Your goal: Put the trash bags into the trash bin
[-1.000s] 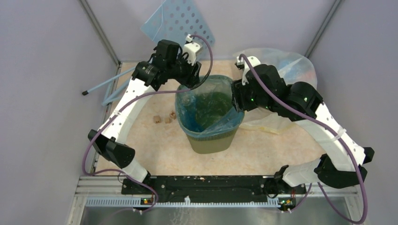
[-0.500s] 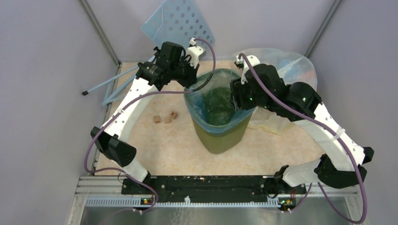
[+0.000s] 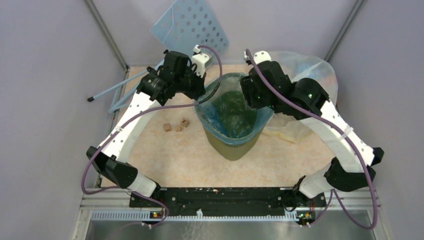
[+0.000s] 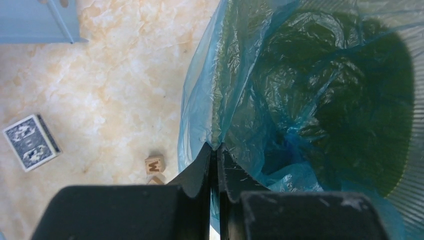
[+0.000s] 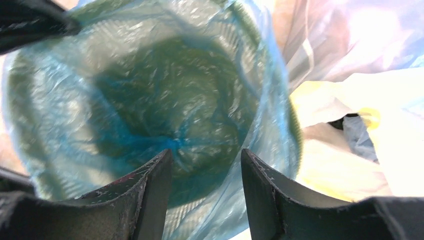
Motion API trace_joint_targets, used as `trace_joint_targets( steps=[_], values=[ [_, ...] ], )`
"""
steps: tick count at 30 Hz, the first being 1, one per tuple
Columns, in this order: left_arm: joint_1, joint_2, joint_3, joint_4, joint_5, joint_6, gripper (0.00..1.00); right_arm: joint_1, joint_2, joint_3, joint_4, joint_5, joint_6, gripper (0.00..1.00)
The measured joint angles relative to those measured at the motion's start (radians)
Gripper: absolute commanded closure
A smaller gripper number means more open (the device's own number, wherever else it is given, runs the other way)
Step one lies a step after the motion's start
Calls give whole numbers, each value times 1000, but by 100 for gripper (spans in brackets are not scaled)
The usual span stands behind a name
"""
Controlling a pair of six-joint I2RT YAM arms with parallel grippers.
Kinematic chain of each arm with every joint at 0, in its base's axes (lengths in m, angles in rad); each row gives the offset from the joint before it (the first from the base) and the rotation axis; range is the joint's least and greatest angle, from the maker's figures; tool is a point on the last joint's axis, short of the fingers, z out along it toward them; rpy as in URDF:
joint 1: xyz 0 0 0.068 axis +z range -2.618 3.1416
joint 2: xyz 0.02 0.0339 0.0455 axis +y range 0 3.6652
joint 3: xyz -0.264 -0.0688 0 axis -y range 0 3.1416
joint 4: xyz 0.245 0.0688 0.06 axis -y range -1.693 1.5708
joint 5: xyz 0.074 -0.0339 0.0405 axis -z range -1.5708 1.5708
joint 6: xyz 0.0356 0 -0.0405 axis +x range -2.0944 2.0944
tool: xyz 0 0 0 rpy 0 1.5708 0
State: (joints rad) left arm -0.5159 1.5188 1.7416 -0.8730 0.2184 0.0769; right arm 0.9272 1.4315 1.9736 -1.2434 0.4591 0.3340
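The olive-green trash bin [image 3: 235, 147] stands mid-table, tilted. The light-blue trash bag [image 3: 231, 112] lines its inside, its edge folded over the rim. My left gripper [image 3: 199, 95] is at the bin's left rim. In the left wrist view it [image 4: 215, 146] is shut on the bag's edge [image 4: 200, 100], with the bin's inside [image 4: 350, 100] to the right. My right gripper [image 3: 252, 102] is at the right rim. In the right wrist view it [image 5: 206, 152] is open above the bin's mouth, with the bag [image 5: 150, 100] below and nothing between the fingers.
A large clear yellowish bag [image 3: 300, 70] of items lies right of the bin, also in the right wrist view [image 5: 350, 100]. Small wooden cubes [image 3: 175, 126] lie to the left. A card box [image 4: 31, 142] lies on the table. A perforated blue panel [image 3: 192, 22] leans at the back.
The bin has tilted and shifted right, then back a little. My right gripper has moved up and back along the right rim. My left gripper stays at the left rim, holding the bag.
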Motion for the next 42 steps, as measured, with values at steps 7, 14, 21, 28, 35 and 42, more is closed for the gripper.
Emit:
trace_joint_targets(
  steps=[7,14,21,28,35,42],
  values=[
    [3,-23,38,-98,-88,0,100,0,133,97,-77,113,0,48],
    [4,-24,42,-145,-127,-5,100,0,166,88,-87,142,1,54],
    [4,-24,42,-146,-129,-8,100,0,183,34,-92,187,4,68],
    [4,-24,42,-146,-133,-8,100,0,185,16,-107,232,13,92],
    [3,-27,35,-143,-154,-7,100,-2,178,6,-100,255,18,93],
    [3,-43,9,-118,-151,-9,100,-100,48,-134,-20,177,-6,100]
  ],
)
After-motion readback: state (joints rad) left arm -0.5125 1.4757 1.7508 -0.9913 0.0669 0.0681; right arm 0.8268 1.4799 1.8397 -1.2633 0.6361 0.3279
